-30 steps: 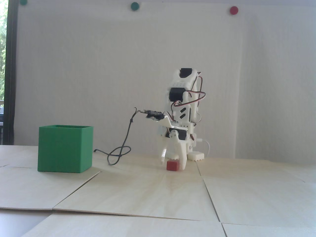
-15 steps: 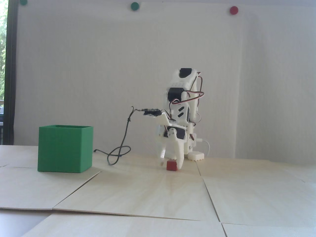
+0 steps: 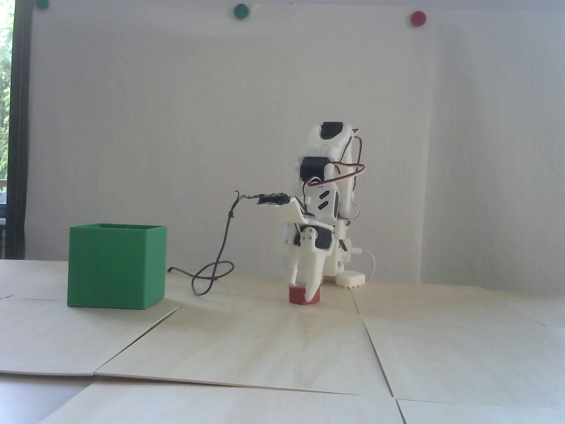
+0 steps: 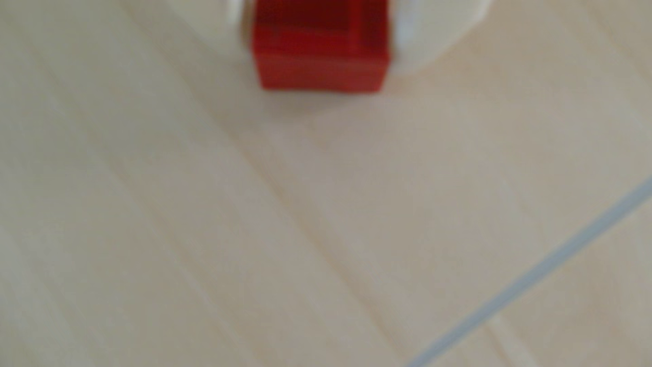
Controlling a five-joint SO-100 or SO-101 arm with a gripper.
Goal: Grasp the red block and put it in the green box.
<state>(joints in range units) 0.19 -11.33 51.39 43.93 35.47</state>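
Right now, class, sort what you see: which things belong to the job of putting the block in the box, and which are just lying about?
Belong to the job:
red block
green box
gripper

Lying about:
black cable
green wall dots
red wall dot

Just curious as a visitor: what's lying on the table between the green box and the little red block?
In the fixed view, a dark looped cable lies on the table between the green box and the red block; the rest is bare.
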